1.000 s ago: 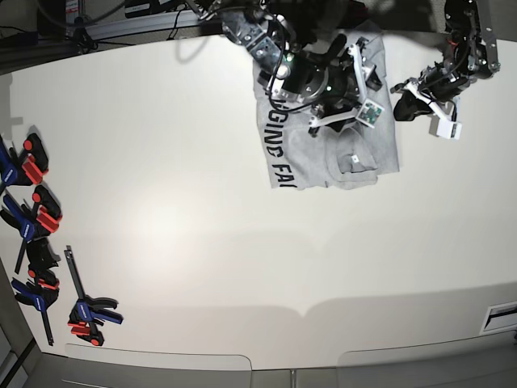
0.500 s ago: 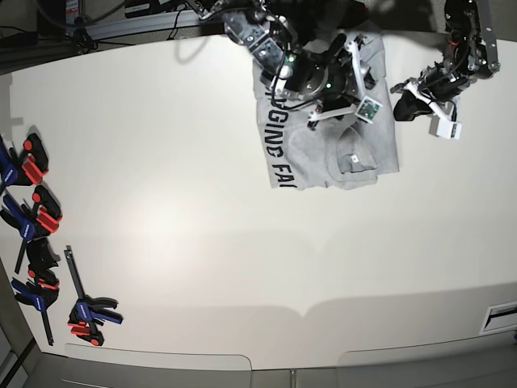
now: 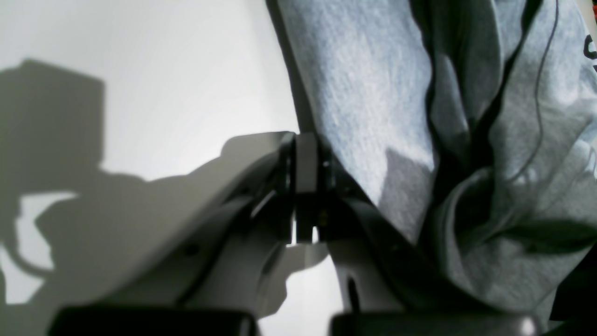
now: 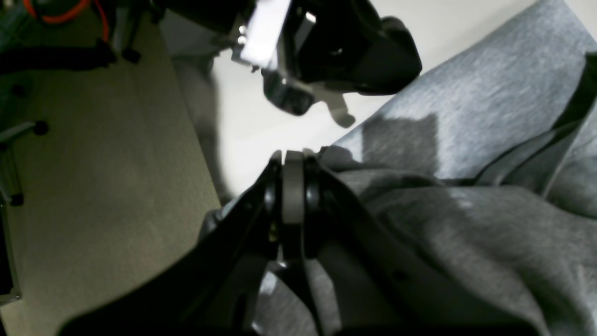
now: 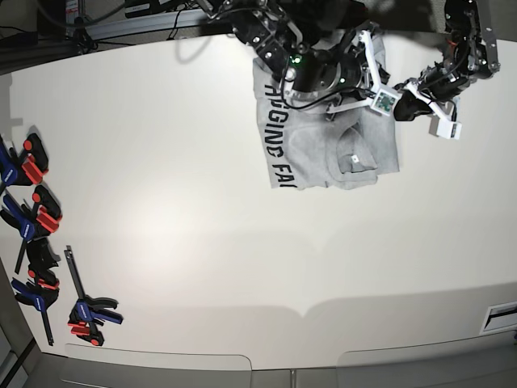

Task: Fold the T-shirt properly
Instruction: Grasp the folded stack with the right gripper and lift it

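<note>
The T-shirt lies partly folded on the white table, upper centre-right of the base view, black lettering along its left edge and a rumpled fold at its lower right. The right gripper, seen in its wrist view, has its jaws pressed together at the shirt's upper right edge; whether cloth is caught between them cannot be told. The left gripper sits just beside the shirt's edge, jaws likewise together, apparently on nothing. Several red-and-blue clamps lie at far left.
</note>
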You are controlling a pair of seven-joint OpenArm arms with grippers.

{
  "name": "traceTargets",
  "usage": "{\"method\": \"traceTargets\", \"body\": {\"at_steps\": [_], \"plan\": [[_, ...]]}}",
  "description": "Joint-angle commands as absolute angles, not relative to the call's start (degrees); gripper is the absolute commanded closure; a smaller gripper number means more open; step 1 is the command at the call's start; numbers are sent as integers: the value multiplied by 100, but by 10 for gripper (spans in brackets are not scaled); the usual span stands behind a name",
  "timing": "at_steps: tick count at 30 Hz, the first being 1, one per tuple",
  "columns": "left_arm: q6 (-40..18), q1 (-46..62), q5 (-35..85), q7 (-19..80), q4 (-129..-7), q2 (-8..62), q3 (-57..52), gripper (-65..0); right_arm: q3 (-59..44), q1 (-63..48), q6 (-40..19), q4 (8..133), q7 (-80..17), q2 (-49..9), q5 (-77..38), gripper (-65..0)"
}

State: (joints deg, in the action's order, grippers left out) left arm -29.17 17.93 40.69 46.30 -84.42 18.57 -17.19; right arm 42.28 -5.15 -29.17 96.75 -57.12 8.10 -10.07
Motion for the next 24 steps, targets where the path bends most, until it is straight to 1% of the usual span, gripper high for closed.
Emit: {"method": "traceTargets", "body": {"at_steps": [1, 4, 5, 6, 7, 8, 10, 11, 22, 24], "plan": [[-2877, 1824, 3907, 4722, -8460, 1907, -1717, -1, 4250, -464, -2950, 9804, -5621, 900, -1026, 0], [-2875, 1824, 3907, 4709, -8460, 1907, -1717, -1, 4250, -462, -2950, 9804, -5618, 900, -1024, -2], [-2877, 1824, 3907, 4709, -8460, 1907, -1717, -1, 4250, -462, -2950, 9804, -5614, 900, -1022, -100], [-2877, 1824, 3907, 4709, -8460, 1907, -1717, -1, 4250, -462, -2950, 9802, -5586, 900, -998, -215], [-2877, 1822, 3907, 4707, -8460, 1907, -1717, -1, 4250, -462, -2934, 9797, -5483, 900, -854, -303], [-2875, 1822, 3909, 4703, -8460, 1907, -1717, -1, 4250, -462, -2838, 9786, -5349, 900, -587, -334], [-2875, 1826, 3907, 4707, -8460, 1907, -1717, -1, 4250, -462, -2456, 9786, -5092, 900, 5, -333], [-2877, 1824, 3907, 4707, -8460, 1907, -1717, -1, 4250, -462, -2401, 9786, -5035, 900, 196, -333], [-2877, 1822, 3909, 4665, -8460, 1907, -1717, -1, 4250, -460, -2408, 9421, -5214, 888, 10, -331], [-2877, 1822, 3909, 4665, -8460, 1907, -1717, -1, 4250, -445, -2408, 9303, -5210, 891, 10, -323]]}}
